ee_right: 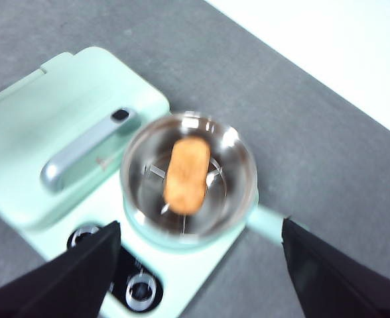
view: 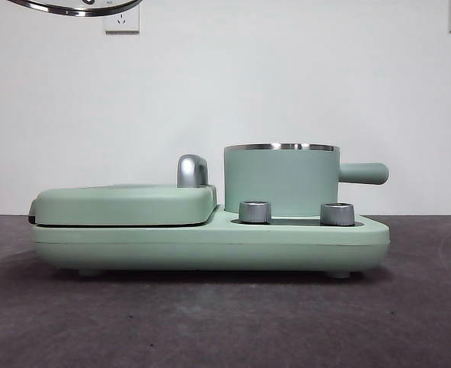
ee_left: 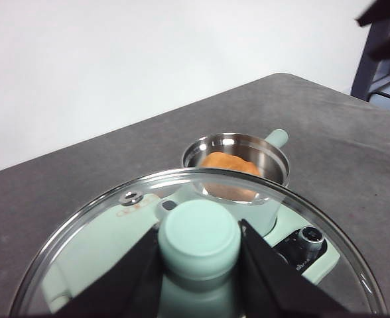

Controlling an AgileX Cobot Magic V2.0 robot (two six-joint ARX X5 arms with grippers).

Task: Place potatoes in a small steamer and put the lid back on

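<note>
1. Potato (ee_right: 187,175) lies lengthwise inside the small steamer (view: 281,182), on its steel floor; placing is done, so lidding appears to be the step in hand.
2. Steamer sits on the mint-green cooker base (view: 210,244), handle toward 3 o'clock in the front view; closed grill cover (view: 126,204) beside it at 9 o'clock, two knobs (view: 255,211) in front.
3. Lid (ee_left: 195,265) is held aloft by the left end effector (ee_left: 199,265), jaws clamped on the mint knob. Front view shows only a rim arc at the upper left corner, well above and to 10 o'clock of the pot.
4. Right end effector (ee_right: 195,265) hovers above the steamer, jaws spread wide, holding nothing.
5. To do it well: carry the lid across until centred over the steel rim, keep it level, lower until the rims seat all round, then release. The right arm likely needs to clear first.
6. View differences: front view hides the potato behind the pot wall; both wrist views show it. Only the front view shows the base feet on the worktop (view: 225,322).
</note>
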